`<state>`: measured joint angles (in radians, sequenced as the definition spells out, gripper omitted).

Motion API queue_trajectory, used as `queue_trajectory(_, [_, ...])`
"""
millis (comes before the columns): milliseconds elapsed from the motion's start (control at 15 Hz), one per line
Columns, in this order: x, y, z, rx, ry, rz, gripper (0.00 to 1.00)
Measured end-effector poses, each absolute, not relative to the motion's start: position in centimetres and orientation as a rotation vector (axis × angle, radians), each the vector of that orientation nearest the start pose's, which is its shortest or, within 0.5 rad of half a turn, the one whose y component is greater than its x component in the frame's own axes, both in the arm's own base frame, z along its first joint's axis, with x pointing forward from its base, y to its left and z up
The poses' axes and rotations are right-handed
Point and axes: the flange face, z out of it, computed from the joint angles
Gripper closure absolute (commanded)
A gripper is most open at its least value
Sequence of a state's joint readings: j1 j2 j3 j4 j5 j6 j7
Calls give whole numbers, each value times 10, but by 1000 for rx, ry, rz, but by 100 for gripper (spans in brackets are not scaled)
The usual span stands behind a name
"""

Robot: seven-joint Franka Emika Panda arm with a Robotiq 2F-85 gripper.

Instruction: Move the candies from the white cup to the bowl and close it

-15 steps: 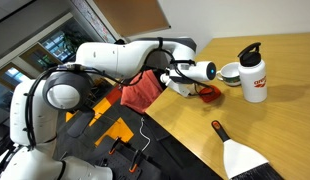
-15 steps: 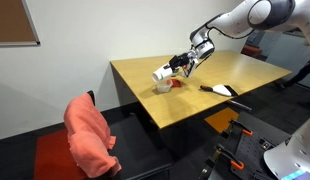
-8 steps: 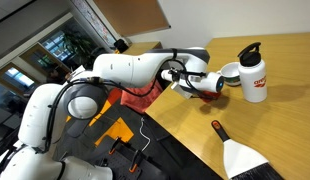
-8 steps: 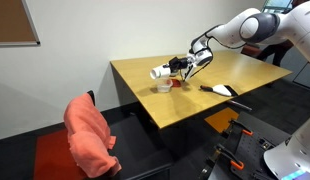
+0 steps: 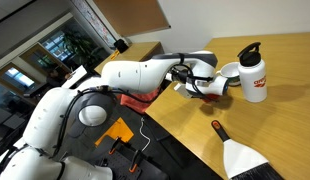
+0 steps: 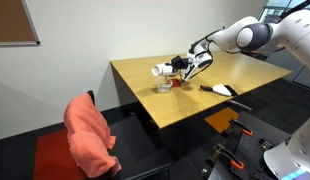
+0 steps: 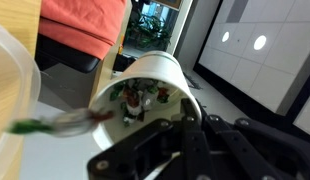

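Jaws closed on the side wall of the small, plain white cup (image 7: 155,68), which the black Robotiq gripper (image 6: 178,66) holds tipped sideways at its nine o'clock in an exterior view, with the clear plastic bowl (image 6: 163,88) at the cup's six o'clock. The cup looks light, stiff and smooth, so a firm hold across the wall at the rim suits it; its small mixed-colour candies (image 7: 138,100) should tumble out loose. Fingertip contact is hidden behind the cup, and the candies are too blurred to count.
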<state>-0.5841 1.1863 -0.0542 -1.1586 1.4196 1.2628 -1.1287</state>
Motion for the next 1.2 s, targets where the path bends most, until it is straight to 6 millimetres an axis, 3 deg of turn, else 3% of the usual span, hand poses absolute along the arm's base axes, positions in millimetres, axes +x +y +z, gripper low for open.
queue_trajectory(667, [632, -291, 100, -1470, -53, -458, 99])
queue_trajectory(1200, [625, -294, 72, -1429, -10, -478, 99])
